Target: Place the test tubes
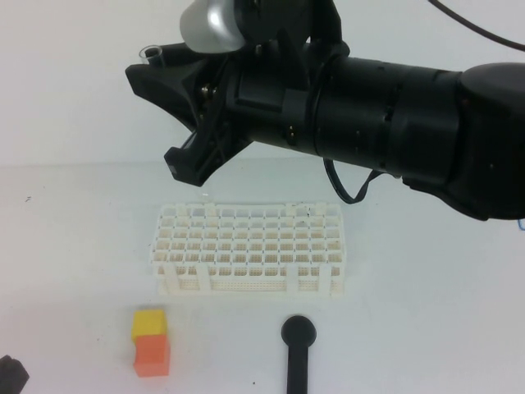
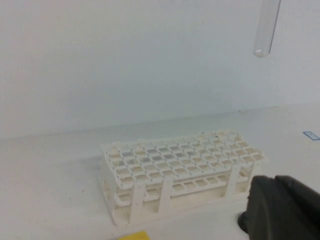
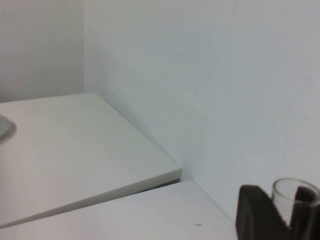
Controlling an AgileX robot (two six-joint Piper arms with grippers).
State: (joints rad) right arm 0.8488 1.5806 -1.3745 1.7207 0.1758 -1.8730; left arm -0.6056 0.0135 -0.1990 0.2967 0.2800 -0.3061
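High view: black right gripper [image 1: 146, 72] is raised well above the white lattice plastic rack [image 1: 250, 250], clamped on a clear glass test tube [image 1: 152, 54] with only its rim showing. The left gripper [image 1: 10, 373] is cut off at the near-left corner, grip state cannot be told. Left wrist view: the tube's rounded bottom hangs high beyond the rack. Right wrist view: round open rim sits between matte black fingers [image 3: 255, 215].

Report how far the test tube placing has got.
Done: nothing; the white plastic grid rack shows no tubes. In hand: the right gripper holds one clear glass test tube raised, well clear of the rack. Remaining: seating it. The left gripper sits parked at the near left.
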